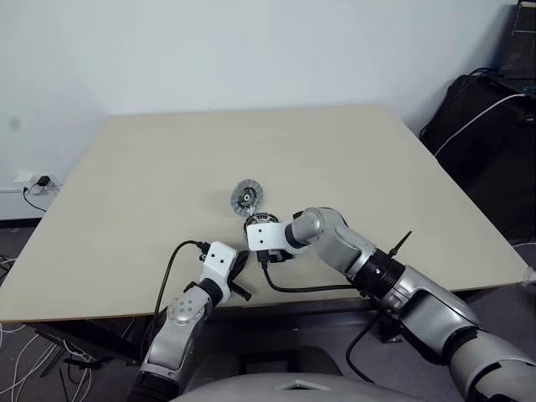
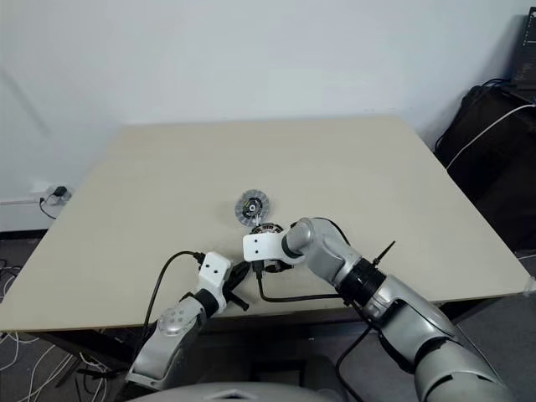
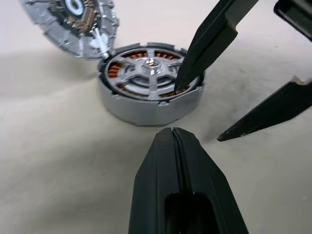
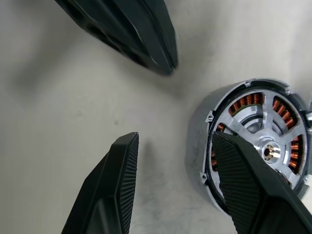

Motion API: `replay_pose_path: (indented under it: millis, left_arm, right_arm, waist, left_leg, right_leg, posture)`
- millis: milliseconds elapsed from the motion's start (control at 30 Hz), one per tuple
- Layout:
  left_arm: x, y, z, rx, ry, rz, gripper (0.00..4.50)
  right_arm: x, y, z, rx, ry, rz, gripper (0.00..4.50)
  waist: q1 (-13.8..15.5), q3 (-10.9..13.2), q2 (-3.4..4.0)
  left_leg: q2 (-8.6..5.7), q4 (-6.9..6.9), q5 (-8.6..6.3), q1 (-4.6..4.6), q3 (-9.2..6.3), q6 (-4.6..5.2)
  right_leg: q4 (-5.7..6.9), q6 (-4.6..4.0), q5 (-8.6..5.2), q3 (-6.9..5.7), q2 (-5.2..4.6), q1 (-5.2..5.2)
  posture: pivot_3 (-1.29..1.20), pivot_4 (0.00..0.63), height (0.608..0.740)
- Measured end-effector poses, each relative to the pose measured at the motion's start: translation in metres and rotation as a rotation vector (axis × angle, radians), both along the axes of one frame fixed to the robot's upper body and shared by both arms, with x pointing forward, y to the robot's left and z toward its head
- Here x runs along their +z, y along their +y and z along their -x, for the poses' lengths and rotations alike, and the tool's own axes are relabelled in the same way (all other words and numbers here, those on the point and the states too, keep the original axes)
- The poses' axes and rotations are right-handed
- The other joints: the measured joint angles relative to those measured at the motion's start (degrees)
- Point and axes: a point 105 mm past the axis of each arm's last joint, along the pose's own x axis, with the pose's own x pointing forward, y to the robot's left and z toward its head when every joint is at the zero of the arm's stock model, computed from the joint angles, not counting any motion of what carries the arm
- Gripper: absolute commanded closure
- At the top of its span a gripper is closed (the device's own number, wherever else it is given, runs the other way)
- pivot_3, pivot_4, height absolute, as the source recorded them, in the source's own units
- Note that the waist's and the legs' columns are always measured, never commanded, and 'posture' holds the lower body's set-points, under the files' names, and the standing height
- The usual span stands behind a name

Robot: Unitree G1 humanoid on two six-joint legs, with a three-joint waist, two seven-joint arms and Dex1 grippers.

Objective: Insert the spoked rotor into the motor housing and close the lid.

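The motor housing [image 3: 146,113] stands on the table near its front edge, copper coils showing. The spoked rotor [image 3: 148,73] lies inside it, flat and silver. The lid [image 3: 73,19], ribbed with a dark centre, rests just beyond the housing, its rim against the housing's edge. My right gripper [image 3: 200,113] is open and points down. One of its fingertips [image 3: 183,80] is over the rotor's rim and the other is above the table outside the housing. My left gripper [image 3: 173,132] is shut, holds nothing, and lies low beside the housing without touching it.
The pale wooden table [image 1: 377,167] stretches wide behind the parts. Black cables [image 1: 293,289] trail from both wrists over the front edge. Dark equipment with a white cable [image 1: 486,117] stands off the table's right side, and a wall socket [image 1: 38,182] is at the left.
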Motion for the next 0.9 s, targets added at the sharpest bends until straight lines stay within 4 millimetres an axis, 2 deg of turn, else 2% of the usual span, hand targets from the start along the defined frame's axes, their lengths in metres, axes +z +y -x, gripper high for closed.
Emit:
replay_pose_path:
  millis: [433,567,733,900]
  left_arm:
    - [-0.002,0.008,0.002,0.042,-0.004,-0.005,4.47]
    - [-0.002,0.008,0.002,0.043,-0.005,-0.004,4.47]
    - [-0.001,0.008,0.002,0.044,-0.009,-0.003,4.47]
    - [-0.001,0.007,0.001,0.042,-0.011,0.0,4.47]
  right_arm:
    - [-0.006,-0.003,-0.015,0.014,0.051,0.056,1.96]
    - [-0.006,-0.006,-0.019,0.007,0.053,0.069,2.79]
    - [-0.003,-0.01,-0.025,-0.022,0.051,0.064,4.42]
    - [-0.008,-0.012,-0.023,-0.071,0.068,0.009,4.49]
  waist:
    - [0.3,-0.1,0.01]
    - [0.4,-0.1,0.05]
    - [0.6,-0.2,0.03]
    - [0.5,-0.2,-0.02]
  left_leg:
    - [0.02,0.01,0.07,0.08,0.0,-0.1]
    - [-0.01,0.01,0.14,0.09,-0.01,-0.22]
    - [-0.04,0.0,0.24,0.1,-0.04,-0.07]
    - [-0.01,0.0,0.25,0.09,-0.05,-0.12]
  right_leg:
    - [0.05,-0.07,0.09,-0.04,0.03,0.06]
    - [0.05,-0.04,0.21,-0.09,0.02,0.1]
    - [0.03,-0.04,0.23,-0.1,0.01,0.11]
    - [0.04,-0.08,0.26,-0.1,0.01,0.11]
  posture:
    - [0.0,0.0,0.74]
    - [0.0,0.0,0.74]
    - [0.0,0.0,0.74]
    - [0.0,0.0,0.74]
